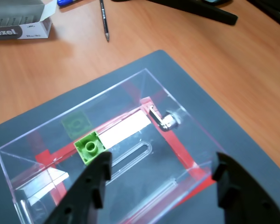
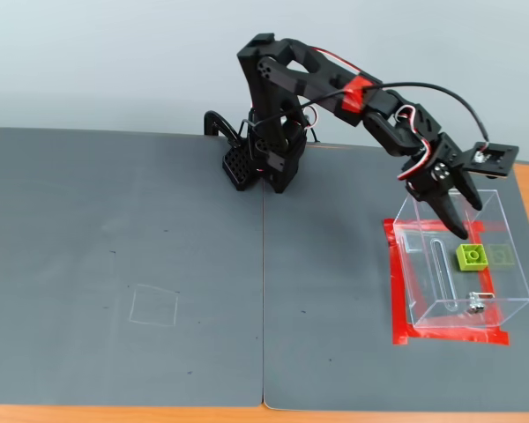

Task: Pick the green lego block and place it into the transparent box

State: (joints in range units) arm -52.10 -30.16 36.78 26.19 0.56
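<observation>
The green lego block (image 1: 89,147) lies inside the transparent box (image 1: 144,77), on its floor near one wall; a faint reflection of it shows on the wall beside it. In the fixed view the block (image 2: 471,256) sits in the right part of the box (image 2: 420,304), which stands on a red tape frame at the right of the grey mat. My gripper (image 1: 161,179) is open and empty, its two black fingers spread above the box opening. In the fixed view the gripper (image 2: 462,217) hovers over the box's far edge, above and left of the block.
A small metal object (image 1: 163,120) sits on the box floor, by the wall. A cardboard packet (image 1: 19,21), a pencil (image 1: 104,21) and a black stand leg (image 1: 196,10) lie on the wooden table beyond the mat. A faint square outline (image 2: 154,306) marks the left mat.
</observation>
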